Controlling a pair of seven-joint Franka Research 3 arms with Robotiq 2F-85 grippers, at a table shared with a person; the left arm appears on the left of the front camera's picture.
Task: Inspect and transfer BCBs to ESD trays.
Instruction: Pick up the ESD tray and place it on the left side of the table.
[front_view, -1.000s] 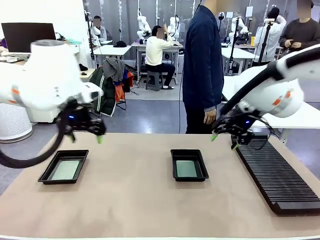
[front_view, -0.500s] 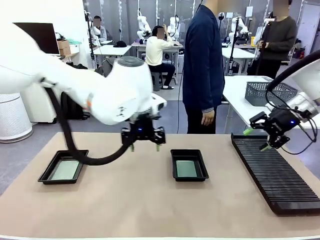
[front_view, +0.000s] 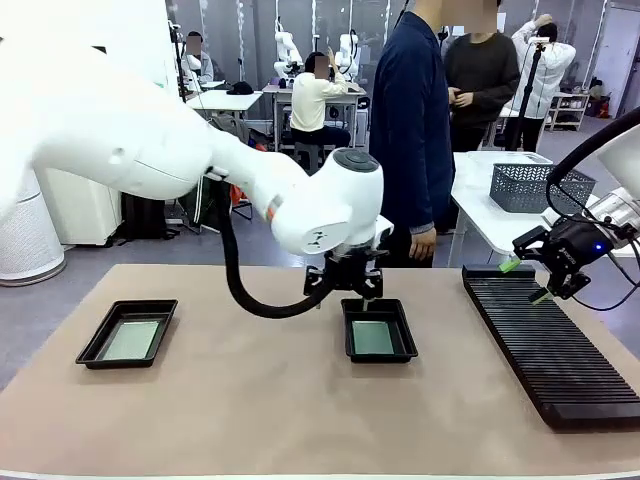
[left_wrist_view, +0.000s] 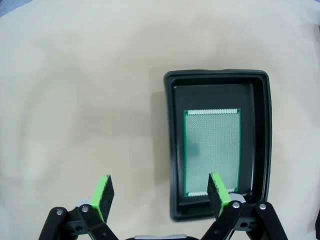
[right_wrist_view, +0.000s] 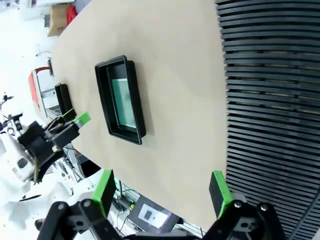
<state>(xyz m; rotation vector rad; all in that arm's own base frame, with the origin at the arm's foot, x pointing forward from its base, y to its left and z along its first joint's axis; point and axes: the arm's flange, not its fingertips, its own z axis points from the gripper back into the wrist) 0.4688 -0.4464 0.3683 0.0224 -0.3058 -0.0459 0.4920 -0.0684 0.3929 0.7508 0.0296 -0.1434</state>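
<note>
Two black ESD trays lie on the tan table. The left tray (front_view: 96, 349) holds a pale green BCB (front_view: 130, 340). The middle tray (front_view: 349, 330) (left_wrist_view: 174, 150) (right_wrist_view: 104, 95) holds a green BCB (front_view: 372, 338) (left_wrist_view: 212, 152) (right_wrist_view: 123, 102). My left gripper (front_view: 350, 292) (left_wrist_view: 161, 196) hovers open just above the middle tray's far rim, with nothing between its fingers. My right gripper (front_view: 524, 281) (right_wrist_view: 162, 192) hangs open and empty over the far left end of the rack.
A long black slotted rack (front_view: 550, 350) (right_wrist_view: 270, 100) runs along the table's right side. A grey mesh basket (front_view: 528, 187) stands on a white table behind it. A person in dark blue (front_view: 405, 130) stands at the far edge, one hand (front_view: 425, 243) hanging down.
My left arm has swung right, from over the left tray to above the middle tray. My right gripper moved right from near the rack's far left corner to over the rack's far end.
</note>
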